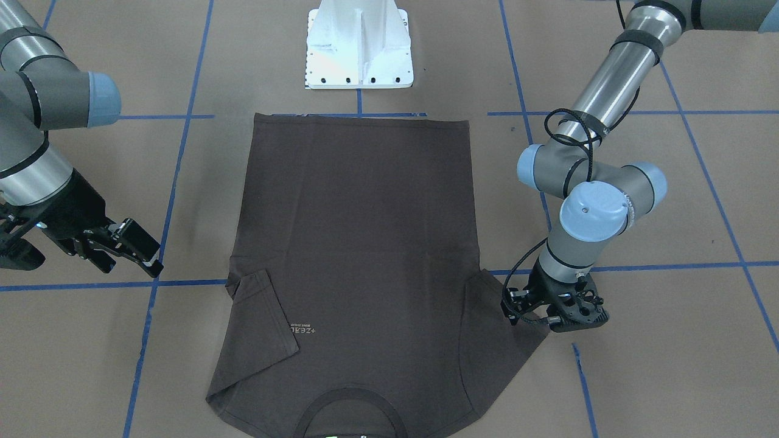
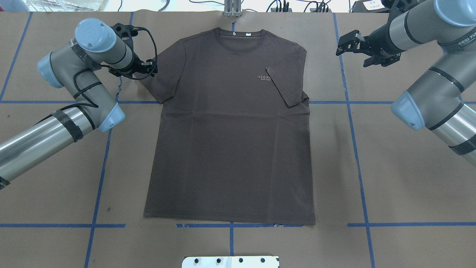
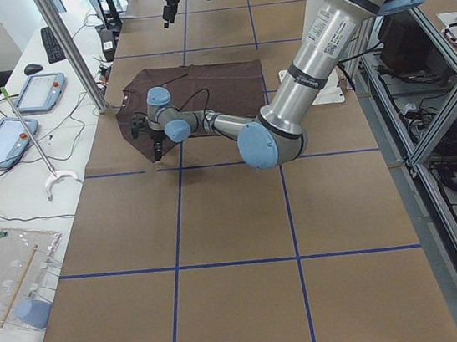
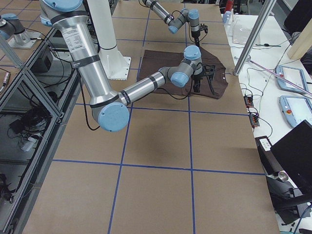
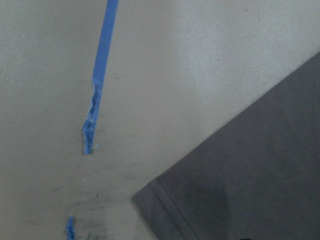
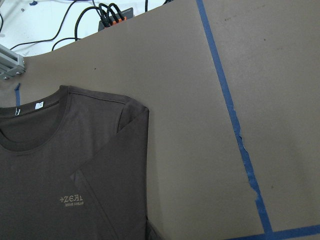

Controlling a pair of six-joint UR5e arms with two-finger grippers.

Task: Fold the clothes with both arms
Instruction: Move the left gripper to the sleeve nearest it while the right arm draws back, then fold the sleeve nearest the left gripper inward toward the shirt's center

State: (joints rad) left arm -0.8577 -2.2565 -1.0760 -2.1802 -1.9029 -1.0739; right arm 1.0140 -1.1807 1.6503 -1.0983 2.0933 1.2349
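Observation:
The dark brown T-shirt (image 2: 230, 141) lies flat, chest up, with its collar (image 2: 240, 35) at the far edge of the table. One sleeve (image 2: 284, 87) is folded in over the chest beside the pale lettering (image 2: 264, 77). The other sleeve (image 2: 160, 82) lies spread out. My left gripper (image 2: 147, 70) hangs low at that sleeve's outer corner (image 5: 150, 192), open, with nothing held. My right gripper (image 2: 344, 46) hovers open and empty above bare table beyond the shirt's folded side. In the front view the left gripper (image 1: 548, 316) is on the right and the right gripper (image 1: 131, 255) on the left.
The white pedestal base (image 1: 359, 48) stands just past the shirt's hem. Blue tape lines (image 2: 355, 130) cross the brown table cover. Cables and a metal post (image 2: 232, 7) sit at the far edge. A side bench with tablets (image 3: 5, 141) runs beyond the collar end.

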